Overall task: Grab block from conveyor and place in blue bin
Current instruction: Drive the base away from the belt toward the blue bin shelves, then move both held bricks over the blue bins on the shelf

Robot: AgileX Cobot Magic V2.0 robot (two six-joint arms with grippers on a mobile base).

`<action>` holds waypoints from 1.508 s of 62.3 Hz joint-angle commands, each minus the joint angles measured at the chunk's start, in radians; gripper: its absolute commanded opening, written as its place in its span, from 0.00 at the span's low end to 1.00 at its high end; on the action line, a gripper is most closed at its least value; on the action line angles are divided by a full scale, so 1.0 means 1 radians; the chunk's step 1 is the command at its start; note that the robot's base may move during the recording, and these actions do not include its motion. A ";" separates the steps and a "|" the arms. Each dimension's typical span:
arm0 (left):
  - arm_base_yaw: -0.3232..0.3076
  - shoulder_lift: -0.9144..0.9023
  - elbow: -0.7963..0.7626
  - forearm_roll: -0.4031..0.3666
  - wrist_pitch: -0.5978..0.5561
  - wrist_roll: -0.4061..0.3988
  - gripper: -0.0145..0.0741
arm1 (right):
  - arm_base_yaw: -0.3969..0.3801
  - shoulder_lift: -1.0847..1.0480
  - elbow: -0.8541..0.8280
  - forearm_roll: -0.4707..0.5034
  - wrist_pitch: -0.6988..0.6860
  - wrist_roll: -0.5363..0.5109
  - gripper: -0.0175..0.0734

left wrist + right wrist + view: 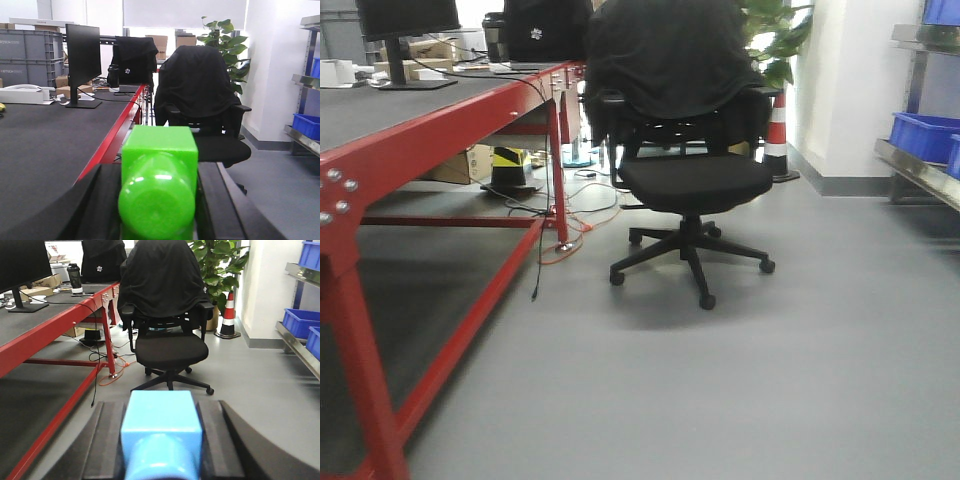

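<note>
Left hand (159,170) is clamped on a bright green plastic block (160,150), held between its 2 black fingers (220,200), with the red-framed black-topped counter (50,145) to its left. Right hand (161,407) likewise grips a light blue plastic block (161,420). Blue plastic bins (299,321) on the metal shelf (300,350) sit ahead, to its right.

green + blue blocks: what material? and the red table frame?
Green block: probably plastic, glossy, with bright highlights on its rounded face. Blue block: probably plastic too, with a softer, more satin sheen. Red table frame: looks like painted metal, given the straight box rails and bolt heads at the corner.
</note>
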 commanded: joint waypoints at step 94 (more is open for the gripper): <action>0.000 -0.004 0.001 -0.005 -0.013 0.000 0.04 | 0.000 -0.004 0.002 -0.011 -0.024 -0.003 0.01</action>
